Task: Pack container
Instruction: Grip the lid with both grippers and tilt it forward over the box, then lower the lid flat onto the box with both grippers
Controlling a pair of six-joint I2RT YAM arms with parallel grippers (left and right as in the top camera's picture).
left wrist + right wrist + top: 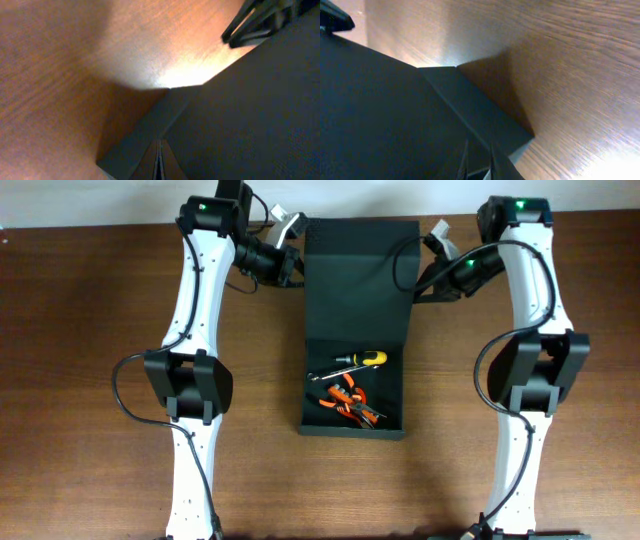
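- The left gripper point(290, 265) sits against the left side of the flat matte lid point(360, 280), towards the far edge of the table. In the left wrist view its dark fingers merge with the dark lid rim, so I cannot tell whether they are pressed together or pinching the rim.
- The right gripper point(432, 280) sits opposite, at the lid's right side. In its own wrist view two dark fingertips point(495, 160) show low against the lid's side wall, but I cannot tell whether they clamp it or only lie beside it.
- The dark green-black rectangular container point(350, 428) lies mid-table between the two arms. Its open tray faces the near edge and its hinged lid stands raised at the far end.
- Done, as far as can be seen: a yellow-and-black-handled screwdriver point(362, 360), a small silver wrench point(330, 371) and orange-handled pliers point(350, 402) lie in the tray, close together towards its near end.
- Left, by my judgement: bring the lid down over the tray and seat it. With both grippers on the lid's sides, this looks like the step in hand.
- Around it, only the brown wooden table point(90, 380) shows, with no other loose tools visible on it.
- In the way: nothing visible blocks the lid's path. The tools seem to lie low in the tray, though their height against the rim cannot be judged from above.
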